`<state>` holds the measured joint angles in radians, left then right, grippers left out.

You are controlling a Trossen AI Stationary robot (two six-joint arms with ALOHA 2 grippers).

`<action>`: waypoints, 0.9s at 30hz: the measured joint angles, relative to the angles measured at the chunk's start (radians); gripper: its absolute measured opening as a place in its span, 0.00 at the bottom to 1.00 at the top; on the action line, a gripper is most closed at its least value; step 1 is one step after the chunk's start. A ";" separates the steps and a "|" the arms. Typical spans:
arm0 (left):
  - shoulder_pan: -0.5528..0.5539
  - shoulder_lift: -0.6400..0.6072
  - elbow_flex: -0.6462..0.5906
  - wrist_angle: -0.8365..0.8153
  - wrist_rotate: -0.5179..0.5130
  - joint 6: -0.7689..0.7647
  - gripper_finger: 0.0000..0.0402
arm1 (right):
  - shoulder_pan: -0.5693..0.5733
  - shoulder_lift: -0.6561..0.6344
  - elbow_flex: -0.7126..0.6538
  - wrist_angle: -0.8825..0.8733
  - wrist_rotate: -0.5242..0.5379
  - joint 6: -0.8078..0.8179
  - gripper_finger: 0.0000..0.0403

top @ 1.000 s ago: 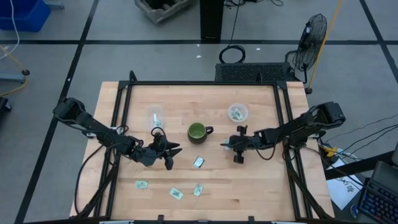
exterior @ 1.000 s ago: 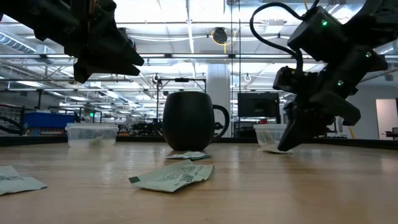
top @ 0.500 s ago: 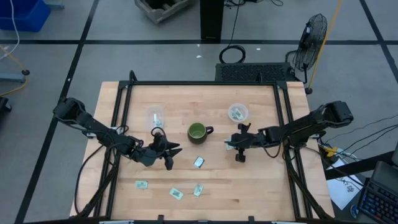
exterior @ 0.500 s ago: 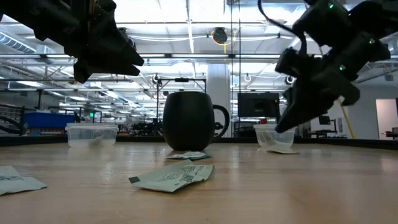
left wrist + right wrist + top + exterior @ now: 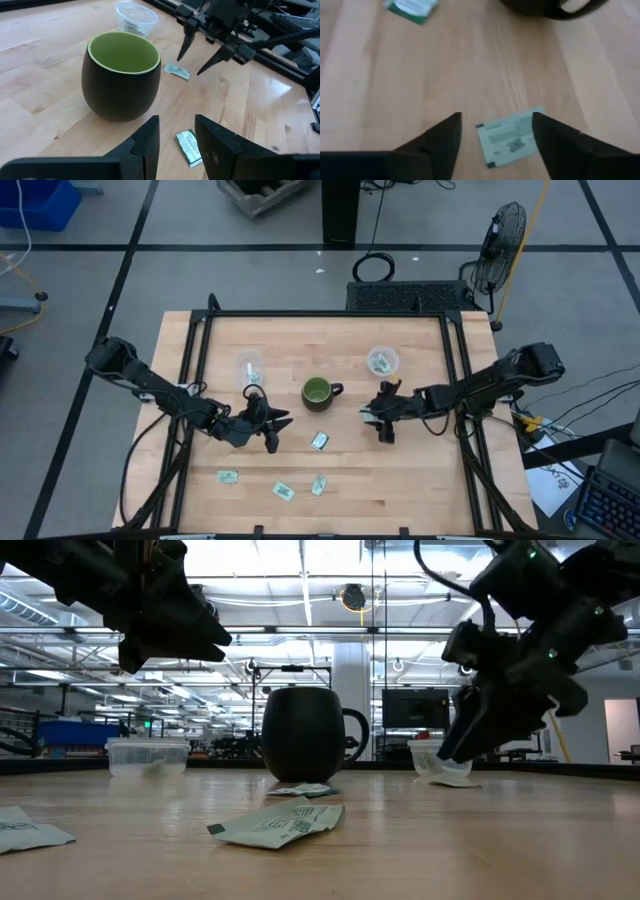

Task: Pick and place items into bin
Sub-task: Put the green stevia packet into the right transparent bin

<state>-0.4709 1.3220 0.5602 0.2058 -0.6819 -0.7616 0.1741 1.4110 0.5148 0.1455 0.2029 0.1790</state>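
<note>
A pale green and white packet point(image 5: 512, 137) lies flat on the table just right of the green mug point(image 5: 318, 392). My right gripper point(image 5: 497, 135) hovers over it, open, one finger on either side and clear of it. It shows the same way in the left wrist view, where the right gripper point(image 5: 197, 57) stands above the packet point(image 5: 177, 70). My left gripper point(image 5: 270, 425) is left of the mug, raised and open, holding nothing. More packets lie loose: one point(image 5: 320, 440) near the mug, and others point(image 5: 228, 476), point(image 5: 283, 491), point(image 5: 318, 484) toward the near edge.
Two clear plastic cups stand at the far side, one point(image 5: 250, 367) on the left and one point(image 5: 382, 361) on the right, each with packets inside. A black frame point(image 5: 320, 315) rims the table. Loose packets lie between the arms and the near edge.
My right gripper has risen a little off the table and opened its fingers above the packet beside the mug. The packet stays flat on the table.
</note>
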 joint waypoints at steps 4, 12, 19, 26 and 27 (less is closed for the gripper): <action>0.000 0.000 0.000 0.000 0.000 0.000 0.32 | 0.000 0.052 0.000 0.000 0.066 -0.016 0.69; 0.000 0.000 0.000 0.001 0.000 -0.002 0.32 | -0.003 0.149 0.005 0.023 0.060 0.023 0.64; 0.000 0.000 0.000 0.002 0.000 -0.006 0.32 | -0.004 0.154 0.004 0.018 0.026 0.048 0.43; 0.000 0.000 0.000 0.001 0.000 -0.006 0.32 | 0.001 0.157 0.003 0.059 0.003 0.050 0.18; 0.000 0.000 0.000 0.001 0.000 -0.006 0.32 | 0.004 0.150 0.001 0.076 0.003 0.035 0.16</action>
<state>-0.4709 1.3222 0.5602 0.2070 -0.6823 -0.7676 0.1780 1.5612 0.5156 0.2215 0.2054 0.2136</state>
